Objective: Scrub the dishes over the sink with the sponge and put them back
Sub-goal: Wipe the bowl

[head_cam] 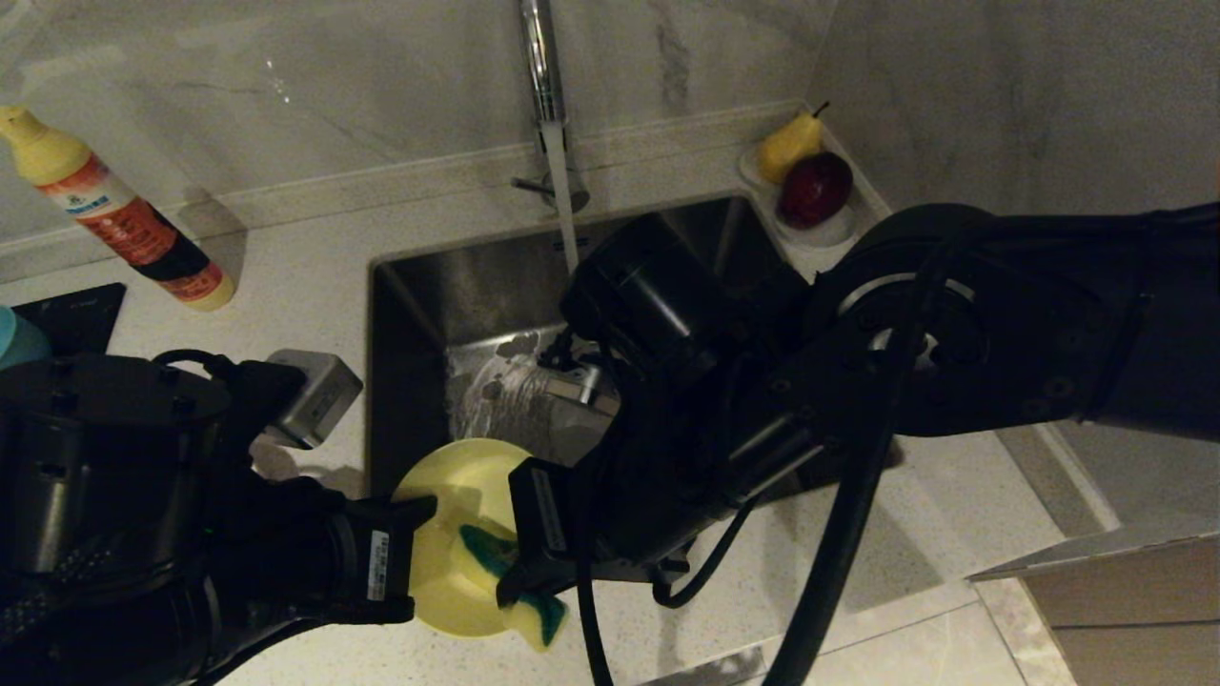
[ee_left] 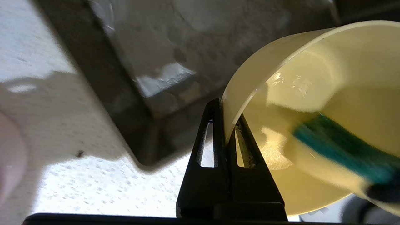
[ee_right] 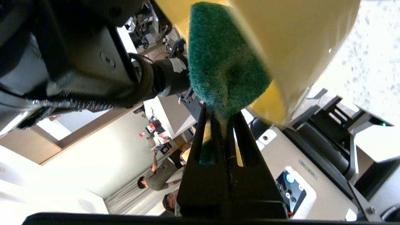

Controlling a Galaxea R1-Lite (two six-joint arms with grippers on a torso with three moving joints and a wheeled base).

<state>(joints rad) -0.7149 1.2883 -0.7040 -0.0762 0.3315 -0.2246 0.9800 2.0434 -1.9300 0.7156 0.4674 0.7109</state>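
Note:
The yellow bowl [head_cam: 448, 495] hangs tilted on its side over the near edge of the sink [head_cam: 457, 286], its opening facing the right arm. My left gripper [head_cam: 415, 543] is shut on the bowl's rim; in the left wrist view the rim of the bowl [ee_left: 328, 78] is pinched between the left gripper's [ee_left: 225, 115] fingers. The sponge [head_cam: 491, 557], yellow foam with a green face, is inside the bowl, and my right gripper [head_cam: 515, 572] is shut on it. The right wrist view shows the sponge [ee_right: 222, 62] clamped in the right gripper [ee_right: 222, 117], against the bowl [ee_right: 297, 37].
The chrome tap [head_cam: 543, 67] runs water into the sink. A detergent bottle [head_cam: 124, 214] stands at the back left. A white dish [head_cam: 843, 229] with a pear and a red fruit sits at the back right. A light blue rim [head_cam: 11, 338] shows at the left edge.

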